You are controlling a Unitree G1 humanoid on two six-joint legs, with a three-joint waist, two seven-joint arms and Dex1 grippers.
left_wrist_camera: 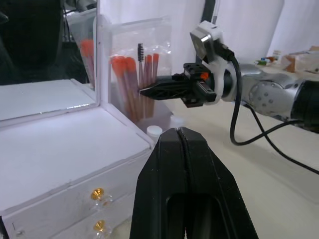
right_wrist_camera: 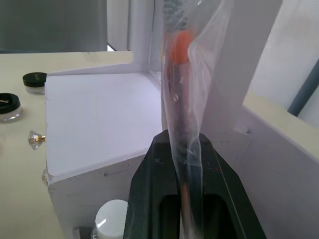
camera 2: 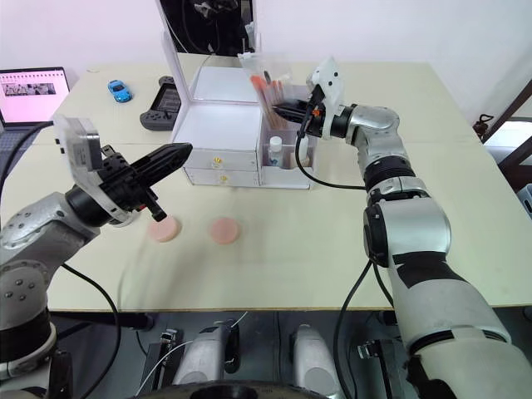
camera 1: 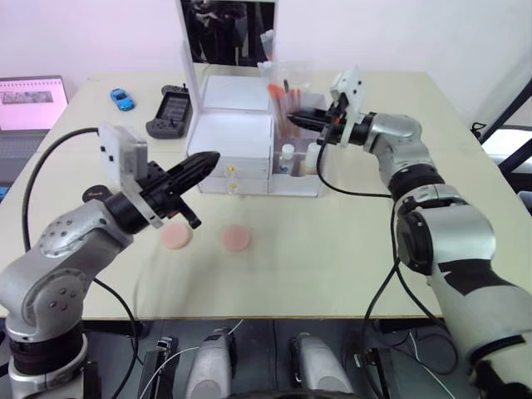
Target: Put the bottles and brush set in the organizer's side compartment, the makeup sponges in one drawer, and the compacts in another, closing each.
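1. Arm links: rounded silver-grey metallic housings joined by black segments at the elbows and wrists.
2. Left shoulder housing: small round fastener recesses in its surface.
3. Wrist cameras: a white box-shaped module on each wrist.
4. Cabling: a black cable loops from each wrist module back along the arm.
5. Left gripper [camera 1: 202, 161] and right gripper [camera 2: 283, 108]: two tapered black fingers each; an orange mark near the right gripper's base.

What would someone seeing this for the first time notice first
The right end effector stands out first, shut on the brush set, holding the clear packet upright in the side compartment of the white organizer. Next, the left end effector hovers shut in front of the drawers, above two pink makeup sponges lying on the table.
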